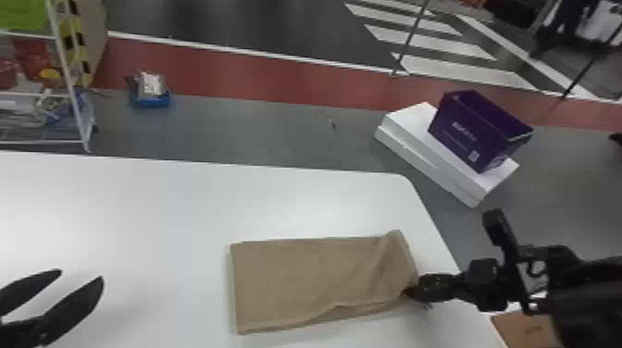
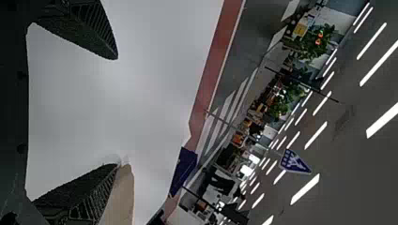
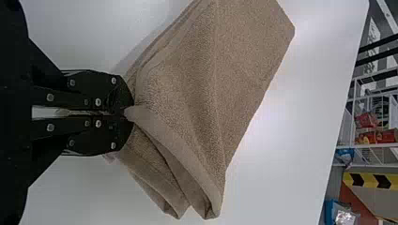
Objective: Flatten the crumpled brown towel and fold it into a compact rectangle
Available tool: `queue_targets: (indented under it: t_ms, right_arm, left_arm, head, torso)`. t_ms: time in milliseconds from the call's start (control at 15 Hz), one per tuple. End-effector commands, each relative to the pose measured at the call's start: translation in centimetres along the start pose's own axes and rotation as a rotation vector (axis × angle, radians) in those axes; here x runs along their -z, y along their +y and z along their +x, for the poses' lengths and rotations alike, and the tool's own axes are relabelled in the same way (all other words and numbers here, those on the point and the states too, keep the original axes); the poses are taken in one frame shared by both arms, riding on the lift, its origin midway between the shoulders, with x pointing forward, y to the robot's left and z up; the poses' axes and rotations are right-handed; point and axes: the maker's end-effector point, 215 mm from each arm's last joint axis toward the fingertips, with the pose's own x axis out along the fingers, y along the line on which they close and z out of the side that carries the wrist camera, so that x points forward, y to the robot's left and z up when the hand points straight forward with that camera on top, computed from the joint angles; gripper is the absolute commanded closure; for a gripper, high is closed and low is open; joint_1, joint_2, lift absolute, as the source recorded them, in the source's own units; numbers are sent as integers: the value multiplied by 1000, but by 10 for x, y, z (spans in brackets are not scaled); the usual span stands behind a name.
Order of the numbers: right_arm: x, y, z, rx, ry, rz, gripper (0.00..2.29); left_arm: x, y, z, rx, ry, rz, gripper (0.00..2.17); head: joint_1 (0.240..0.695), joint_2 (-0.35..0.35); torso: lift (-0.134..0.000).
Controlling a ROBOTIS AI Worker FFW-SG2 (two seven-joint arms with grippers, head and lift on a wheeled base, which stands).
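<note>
With the right gripper (image 3: 127,112) pinching the towel (image 1: 319,282) at lower centre of the head view, best lift that end slightly and fold it leftward, smoothing its ripple, while the left gripper (image 1: 79,276), lower left, waits spread.

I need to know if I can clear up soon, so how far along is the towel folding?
Mostly flattened, it seems: the brown towel lies as a layered rectangle on the white table. In progress: the right hand is shut on its edge, bunching that end into creases. Left: likely smoothing that end and perhaps another fold; the left hand is open above the table.
</note>
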Motion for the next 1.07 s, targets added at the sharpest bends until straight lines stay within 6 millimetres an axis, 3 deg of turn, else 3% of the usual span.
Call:
queue_targets:
  t_ms: [0, 267, 333, 600, 867, 1000]
  right_arm:
    - [-3, 0, -3, -5, -11, -3, 1106]
    - [-7, -4, -11, 8, -32, 1, 1102]
    - [-7, -4, -10, 8, -31, 4, 927]
    - [-5, -1, -4, -1, -14, -6, 599]
    - [-9, 0, 0, -1, -16, -9, 623]
    - [-6, -1, 4, 3, 15, -25, 994]
  left_arm:
    - [0, 0, 0, 1, -2, -2, 60]
    - [0, -1, 1, 4, -2, -2, 60]
    - [0, -1, 1, 4, -2, -2, 60]
    - [0, -2, 1, 8, -2, -2, 60]
    - [0, -2, 0, 9, -1, -1, 60]
    - [1, -2, 0, 9, 0, -2, 60]
  head:
    - [695, -350]
    - [695, -350]
    - [695, -350]
    - [695, -350]
    - [695, -350]
    - [695, -350]
  torso:
    - [-124]
    - [-124]
    - [-124]
    - [-124]
    - [-124]
    - [-124]
